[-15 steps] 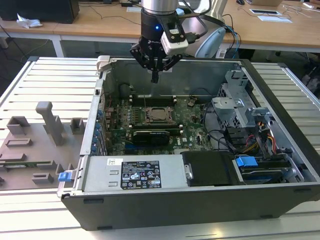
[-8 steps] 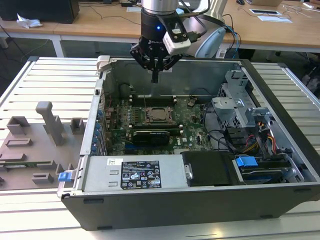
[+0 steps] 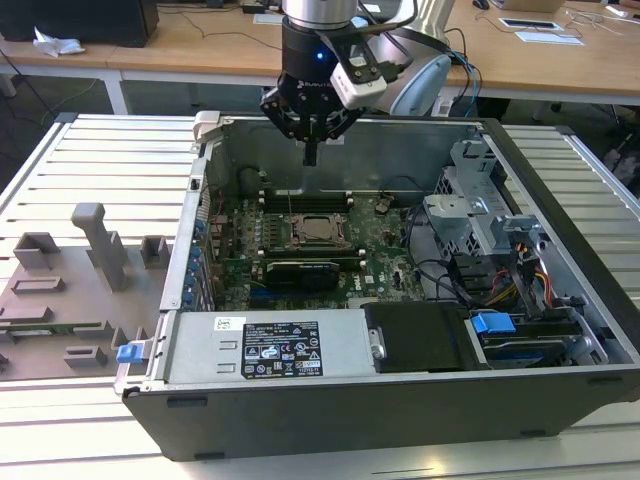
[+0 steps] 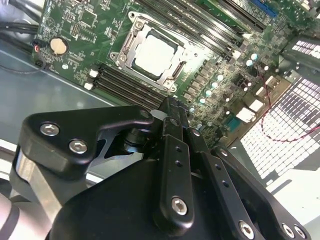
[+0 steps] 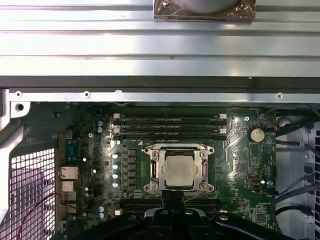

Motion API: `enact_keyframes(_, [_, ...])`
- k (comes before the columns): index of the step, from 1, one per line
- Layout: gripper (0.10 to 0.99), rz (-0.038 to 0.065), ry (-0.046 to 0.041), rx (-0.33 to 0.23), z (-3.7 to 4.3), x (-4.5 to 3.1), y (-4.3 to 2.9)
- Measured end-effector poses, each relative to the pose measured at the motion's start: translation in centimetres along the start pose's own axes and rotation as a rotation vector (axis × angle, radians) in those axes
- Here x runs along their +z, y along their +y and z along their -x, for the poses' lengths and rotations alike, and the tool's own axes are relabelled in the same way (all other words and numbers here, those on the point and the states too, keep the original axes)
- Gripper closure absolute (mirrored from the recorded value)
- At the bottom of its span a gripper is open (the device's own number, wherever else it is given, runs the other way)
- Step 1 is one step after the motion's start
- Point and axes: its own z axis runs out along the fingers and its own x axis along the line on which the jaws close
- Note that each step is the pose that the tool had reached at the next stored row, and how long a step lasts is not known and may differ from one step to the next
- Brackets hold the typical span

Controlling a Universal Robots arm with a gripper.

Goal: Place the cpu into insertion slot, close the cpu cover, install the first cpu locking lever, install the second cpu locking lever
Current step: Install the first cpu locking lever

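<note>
tool base cut off by picture edge, cpu cover too small to tell whether latched

We list one slatted aluminium table. On it we record an open grey computer case lying on its side across the middle and the exterior view's right. Just beside it, at the exterior view's left, is a grey fixture plate with upright blocks.
</note>
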Motion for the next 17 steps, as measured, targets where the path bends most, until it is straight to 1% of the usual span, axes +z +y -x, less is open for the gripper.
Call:
enact_keyframes(3, [0.98, 0.0, -0.0001, -0.006, -0.09, 0.01, 0.0])
enact_keyframes(11, [0.98, 0.002, -0.0001, -0.006, -1.84, 0.08, 0.03])
enact_keyframes(14, [0.98, 0.002, 0.0, -0.006, -2.27, 0.12, 0.03])
enact_keyframes(17, [0.98, 0.001, 0.0001, -0.006, -2.47, 0.3, 0.03])
